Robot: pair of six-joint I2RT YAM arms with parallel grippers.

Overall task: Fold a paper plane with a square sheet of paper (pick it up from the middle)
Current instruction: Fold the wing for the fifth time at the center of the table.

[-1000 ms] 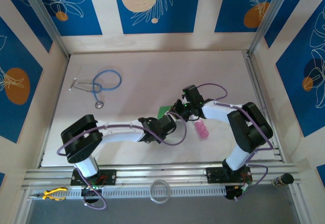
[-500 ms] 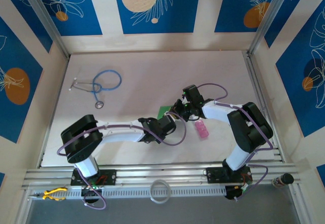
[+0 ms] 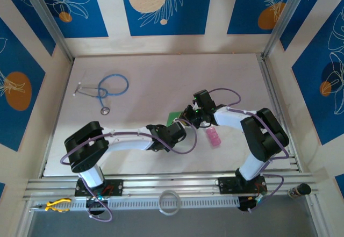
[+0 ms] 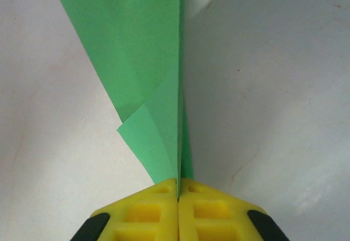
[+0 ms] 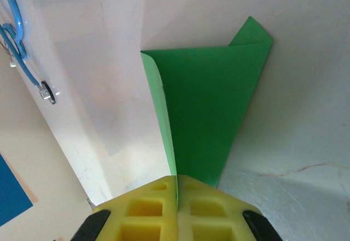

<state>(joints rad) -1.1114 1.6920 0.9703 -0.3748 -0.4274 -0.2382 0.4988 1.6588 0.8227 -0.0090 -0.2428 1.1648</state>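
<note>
A: Since bolted at the near edge, reach inward across the table (image 3: 150, 76) and meet almost nose to nose near its middle. Why so close, left arm (image 3: 129, 140) and right arm (image 3: 231, 117)?

B: Needed at opposite ends of one small thing. Leaves the stethoscope (image 3: 110, 89) well apart, far out beyond the left jaws, of no use for folding.

A: And the square sheet of paper (image 5: 208, 104)?

B: Spans the gap between the two sets of jaws, already creased into a narrower green shape. Runs straight ahead of each pair, layers stacked along one fold line. Looks raised on edge; cannot tell whether the lower edge touches the table.

A: Pink bottle (image 3: 214, 136) in the way?

B: Lies just beside the right jaws, on their outer side, apart from the paper. Worth minding on any sideways swing.

A: State of the left gripper (image 4: 179, 183)?

B: Clamped on the paper's narrow end, yellow pads (image 4: 150, 211) pressed flat together, green edge leaving right at the seam.

A: Right gripper (image 5: 176, 176)?

B: Likewise closed on the paper, pinching the fold line, wider part fanning ahead and to one side, small turned corner at the far end.

A: Purpose of pinching both ends?

B: Probably to hold the centre crease taut and aligned, ready for sharpening the fold. Task judged only partway done: no slim pointed dart yet.
</note>
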